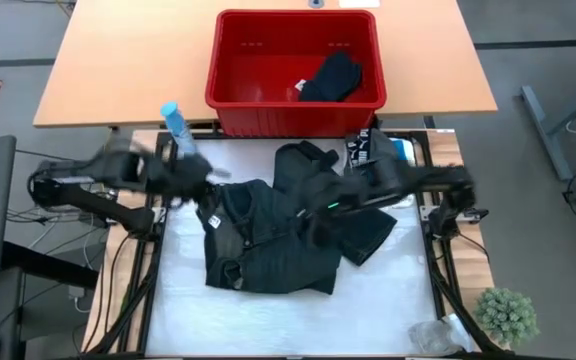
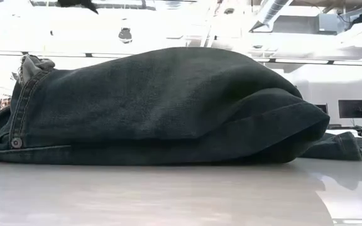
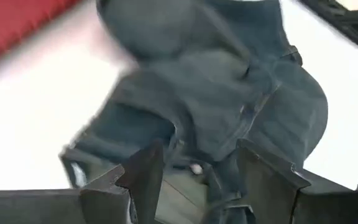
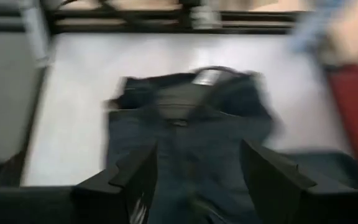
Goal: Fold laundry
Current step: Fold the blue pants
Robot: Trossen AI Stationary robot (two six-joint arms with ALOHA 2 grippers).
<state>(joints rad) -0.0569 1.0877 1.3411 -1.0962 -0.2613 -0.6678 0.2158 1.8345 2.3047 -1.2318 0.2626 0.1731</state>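
Note:
Dark trousers (image 1: pixel 268 240) lie bunched and partly folded in the middle of the white table top, and they fill the low view (image 2: pixel 168 107). Their waistband with its button (image 2: pixel 16 143) shows at the left of that view. My left gripper (image 1: pixel 200 190) hovers open over the trousers' left part; in its wrist view the cloth (image 3: pixel 229 93) shows ahead of the spread fingers. My right gripper (image 1: pixel 318 215) is open above the trousers' right part (image 4: pixel 185 137), with nothing between its fingers. Another black garment (image 1: pixel 333 78) lies in the red basket.
The red basket (image 1: pixel 288 110) stands on the wooden table beyond the far edge. A blue bottle (image 1: pixel 175 125) stands at the far left corner. A black item with white print (image 1: pixel 360 150) lies at the far right. A small green plant (image 1: pixel 506 312) stands at the near right.

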